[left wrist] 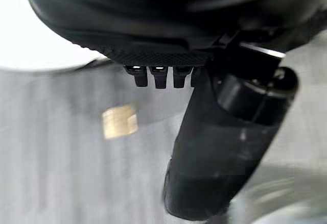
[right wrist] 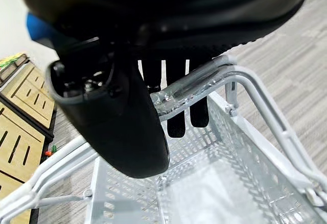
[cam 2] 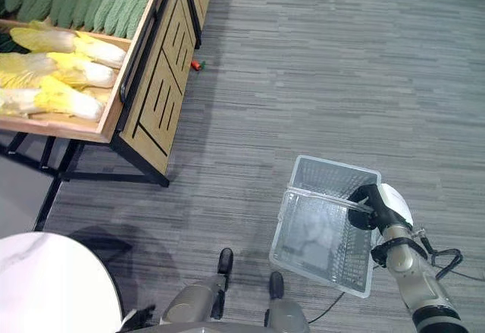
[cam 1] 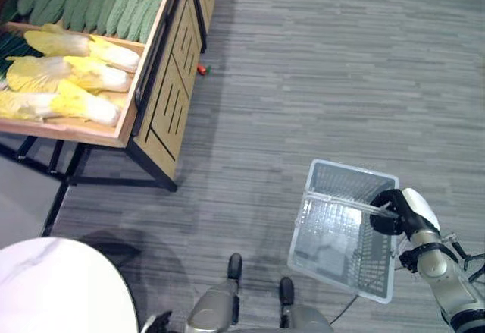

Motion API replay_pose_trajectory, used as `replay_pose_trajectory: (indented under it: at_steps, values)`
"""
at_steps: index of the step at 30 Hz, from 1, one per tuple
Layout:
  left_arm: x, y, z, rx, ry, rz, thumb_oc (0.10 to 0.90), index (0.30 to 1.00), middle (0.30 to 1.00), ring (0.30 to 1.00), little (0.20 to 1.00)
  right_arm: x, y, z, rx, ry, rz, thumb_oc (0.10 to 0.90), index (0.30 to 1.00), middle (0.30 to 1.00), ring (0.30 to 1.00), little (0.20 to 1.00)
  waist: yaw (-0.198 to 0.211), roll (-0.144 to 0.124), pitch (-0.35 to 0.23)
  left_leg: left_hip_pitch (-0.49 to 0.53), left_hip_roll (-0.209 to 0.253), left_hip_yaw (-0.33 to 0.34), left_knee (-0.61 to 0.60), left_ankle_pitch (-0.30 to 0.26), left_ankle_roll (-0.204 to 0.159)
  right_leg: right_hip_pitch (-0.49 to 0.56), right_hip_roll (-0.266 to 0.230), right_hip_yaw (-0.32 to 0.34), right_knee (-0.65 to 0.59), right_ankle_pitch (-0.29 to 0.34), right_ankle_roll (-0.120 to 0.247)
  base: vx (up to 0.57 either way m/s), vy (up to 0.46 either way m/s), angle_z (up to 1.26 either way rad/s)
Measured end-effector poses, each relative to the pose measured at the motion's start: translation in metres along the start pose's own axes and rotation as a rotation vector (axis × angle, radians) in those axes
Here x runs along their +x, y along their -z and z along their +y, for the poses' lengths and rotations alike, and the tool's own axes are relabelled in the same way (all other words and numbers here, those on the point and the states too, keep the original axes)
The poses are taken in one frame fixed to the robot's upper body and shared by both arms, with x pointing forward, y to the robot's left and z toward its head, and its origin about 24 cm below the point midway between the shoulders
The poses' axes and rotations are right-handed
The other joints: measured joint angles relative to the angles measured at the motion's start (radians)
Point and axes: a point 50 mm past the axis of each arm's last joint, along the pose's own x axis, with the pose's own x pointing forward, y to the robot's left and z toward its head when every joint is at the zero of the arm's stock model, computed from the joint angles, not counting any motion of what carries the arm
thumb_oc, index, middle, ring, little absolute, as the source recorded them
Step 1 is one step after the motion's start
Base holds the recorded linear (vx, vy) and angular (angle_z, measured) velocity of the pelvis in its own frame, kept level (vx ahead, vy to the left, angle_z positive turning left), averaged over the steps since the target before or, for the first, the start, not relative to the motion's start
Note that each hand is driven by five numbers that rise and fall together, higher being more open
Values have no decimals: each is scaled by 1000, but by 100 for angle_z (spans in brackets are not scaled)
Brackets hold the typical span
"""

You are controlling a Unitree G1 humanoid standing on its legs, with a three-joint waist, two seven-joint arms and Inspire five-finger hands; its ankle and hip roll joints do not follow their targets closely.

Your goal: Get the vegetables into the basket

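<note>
Basket (cam 1: 345,230): translucent white perforated plastic, rectangular, open top, nothing inside. Hangs upright, slightly tilted, above the grey floor at the robot's right side, well apart from the produce stand. Carried by its plastic handle (right wrist: 194,83), around which the fingers of the right robot hand (cam 1: 395,210) are curled.

Cabbages (cam 1: 64,75): long, pale yellow heads with white stems, lying on their sides, touching one another, in the near compartment of the wooden stand.

Gourds (cam 1: 91,5): green, bumpy, elongated, laid side by side in a row in the compartment just beyond the cabbages.
</note>
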Motion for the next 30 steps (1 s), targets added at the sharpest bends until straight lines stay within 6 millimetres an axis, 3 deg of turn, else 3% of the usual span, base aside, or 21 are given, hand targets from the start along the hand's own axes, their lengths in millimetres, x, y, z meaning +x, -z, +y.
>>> replay_pose_trajectory:
  at_steps: [2,4,6,7,11,12,15,18,19,21,23,24,25,27,28,29,30]
  values:
    - [3,-14,15,25,-35,-41,900,1000,1000,1000,1000,4,-3,7,8,-19,-1,400,300,300,300,300,-3,-3,2,29,-4,6,-9,-14,20,-44,-2,-9,126,-20,55,65,127,-13]
    - [4,-20,23,30,-54,-57,900,1000,1000,1000,1000,3,-4,11,12,-27,0,400,300,300,300,300,-7,-5,2,46,-3,4,-11,-21,24,-66,3,-9,197,-21,59,129,144,-5]
    - [5,-27,45,44,-110,-76,900,1000,1000,1000,1000,5,-8,20,24,-50,-9,400,300,300,300,300,-18,-18,10,124,2,0,-32,-50,57,-184,-5,-37,522,-27,69,228,97,-7]
    - [4,-28,48,41,-124,-76,900,1000,1000,1000,1000,4,-8,22,30,-54,-4,400,300,300,300,300,-18,-24,10,144,-3,0,-34,-72,77,-212,-20,-59,587,-36,62,188,34,-5]
    - [4,-33,53,37,-154,-94,900,1000,1000,1000,1000,4,-12,24,37,-54,-19,400,300,300,300,300,-41,-35,10,153,-9,-13,-30,-89,78,-282,-36,-95,430,-60,54,226,-87,7]
    - [5,-34,49,40,-145,-96,900,1000,1000,1000,1000,3,-10,25,38,-59,-13,400,300,300,300,300,-47,-35,10,168,-10,-26,-26,-100,61,-278,-37,-99,251,-28,54,383,-201,25]
    - [6,-31,42,33,-130,-71,900,1000,1000,1000,1000,0,-8,29,42,-66,-6,400,300,300,300,300,-72,-38,13,195,-10,-63,5,-143,44,-277,-57,-71,-63,116,51,317,-170,39]
    - [4,-21,38,27,-119,-46,900,1000,1000,1000,1000,-2,-6,30,45,-59,1,400,300,300,300,300,-79,-41,11,272,1,-108,14,-216,7,-269,-71,-39,-108,193,58,348,-243,55]
    - [3,-14,37,23,-118,-30,900,1000,1000,1000,1000,-5,-2,33,43,-71,16,400,300,300,300,300,-86,-42,2,317,23,-143,-1,-249,-16,-240,-72,-70,-48,188,58,407,-362,75]
    - [2,-4,26,4,-96,0,900,1000,1000,1000,1000,-5,1,33,39,-73,33,400,300,300,300,300,-77,-5,-14,343,86,-158,13,-276,-61,-224,-25,-121,-12,256,8,334,-332,43]
    - [1,0,10,-34,-63,21,900,1000,1000,1000,1000,-2,5,32,31,-86,64,400,300,300,300,300,-68,26,-28,314,136,-173,105,-257,-96,-190,24,-162,-4,225,-36,258,-304,29]
    - [0,5,0,-50,-41,46,900,1000,1000,1000,1000,0,4,27,27,-73,54,400,300,300,300,300,-71,28,-30,289,162,-186,191,-211,-150,-152,51,-195,-4,177,-67,326,-384,34]
    - [0,6,-2,-49,-35,51,900,1000,1000,1000,1000,-2,5,26,19,-74,51,400,300,300,300,300,-71,30,-38,273,172,-195,235,-192,-163,-133,66,-208,-6,155,-80,170,-202,29]
    - [1,1,0,-50,-42,32,900,1000,1000,1000,1000,0,1,15,-5,-53,22,400,300,300,300,300,-69,25,-39,238,178,-210,312,-146,-198,-116,80,-220,-6,131,-111,114,-163,14]
    - [1,-3,0,-52,-43,19,900,1000,1000,1000,1000,2,-1,10,-14,-41,14,400,300,300,300,300,-66,24,-39,216,173,-219,335,-151,-208,-114,82,-220,-5,126,-118,175,-250,26]
    - [2,-11,1,-54,-45,-10,900,1000,1000,1000,1000,2,0,1,-34,-19,10,400,300,300,300,300,-71,13,-33,180,168,-213,397,-109,-219,-101,81,-235,-7,109,-142,120,-152,24]
    - [3,-14,3,-55,-50,-25,900,1000,1000,1000,1000,2,2,0,-36,-16,18,400,300,300,300,300,-66,16,-34,167,167,-197,419,-114,-219,-82,82,-239,-12,103,-150,123,-152,39]
